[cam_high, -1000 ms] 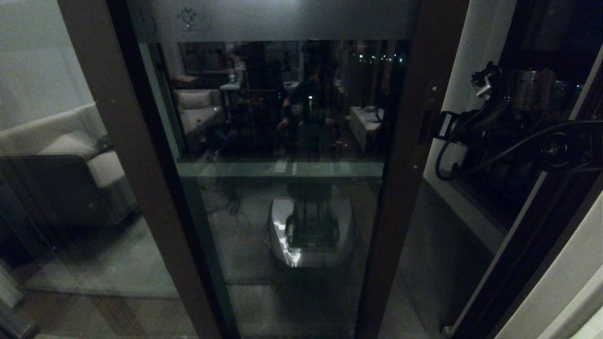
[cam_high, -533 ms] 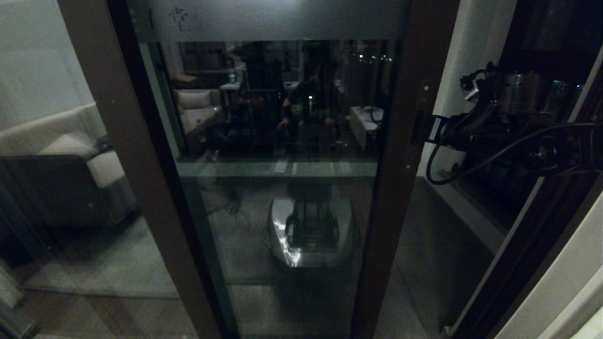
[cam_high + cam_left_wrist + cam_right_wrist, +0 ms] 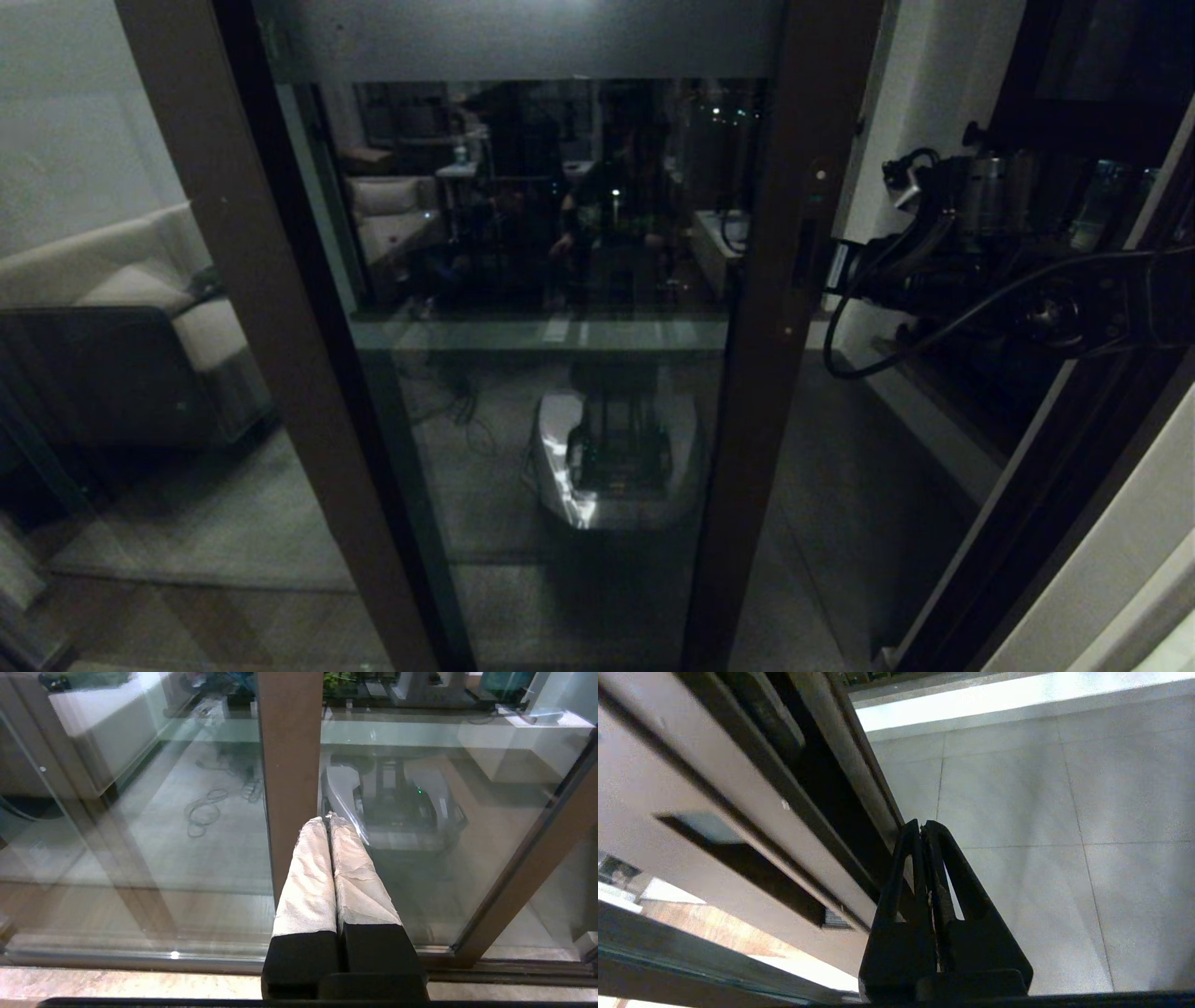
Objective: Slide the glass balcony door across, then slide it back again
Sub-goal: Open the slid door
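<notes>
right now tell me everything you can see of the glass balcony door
The glass balcony door is a tall clear pane in a dark brown metal frame, upright, with a frosted band across the top. Its right stile carries a slim black recessed handle. The glass mirrors the room and the robot's base. It stands partly slid across, with tiled floor showing in the gap to its right. The right gripper, fingers shut, sits against the stile's edge.
</notes>
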Tool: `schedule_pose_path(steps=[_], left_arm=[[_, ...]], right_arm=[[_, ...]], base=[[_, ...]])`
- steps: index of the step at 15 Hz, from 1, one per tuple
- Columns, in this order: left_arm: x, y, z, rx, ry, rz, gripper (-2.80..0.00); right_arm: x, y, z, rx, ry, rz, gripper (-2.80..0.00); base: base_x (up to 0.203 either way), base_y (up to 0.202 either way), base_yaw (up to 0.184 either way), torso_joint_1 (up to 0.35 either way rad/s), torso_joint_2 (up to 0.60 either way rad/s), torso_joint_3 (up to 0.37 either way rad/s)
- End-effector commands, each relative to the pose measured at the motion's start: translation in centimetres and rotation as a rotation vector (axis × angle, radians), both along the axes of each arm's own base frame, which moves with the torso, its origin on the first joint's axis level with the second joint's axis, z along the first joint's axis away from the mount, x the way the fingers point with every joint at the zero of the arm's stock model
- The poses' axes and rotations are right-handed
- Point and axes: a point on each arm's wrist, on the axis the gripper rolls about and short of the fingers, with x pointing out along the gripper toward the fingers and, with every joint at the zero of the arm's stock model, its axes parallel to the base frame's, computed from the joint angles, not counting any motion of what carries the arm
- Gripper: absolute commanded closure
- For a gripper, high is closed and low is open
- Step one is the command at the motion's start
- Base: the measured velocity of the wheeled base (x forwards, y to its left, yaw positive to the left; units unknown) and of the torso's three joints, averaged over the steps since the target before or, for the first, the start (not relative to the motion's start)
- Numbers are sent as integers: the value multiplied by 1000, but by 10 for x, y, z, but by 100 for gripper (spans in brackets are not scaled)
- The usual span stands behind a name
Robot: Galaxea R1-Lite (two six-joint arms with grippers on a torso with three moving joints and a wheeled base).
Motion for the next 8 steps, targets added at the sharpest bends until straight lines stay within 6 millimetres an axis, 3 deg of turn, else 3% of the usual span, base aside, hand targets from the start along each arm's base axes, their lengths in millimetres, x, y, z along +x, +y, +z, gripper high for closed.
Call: schedule_pose_path(steps=[1, 8], left_arm=[[0, 0, 0, 1, 0, 0, 0], [0, 0, 0, -1, 0, 0, 0]], right_arm=[[-2, 6, -1, 0, 4, 11, 0], [-6, 23, -2, 28, 13, 28, 0]], base=[[0, 0, 0, 0, 0, 0], [0, 0, 0, 0, 0, 0]])
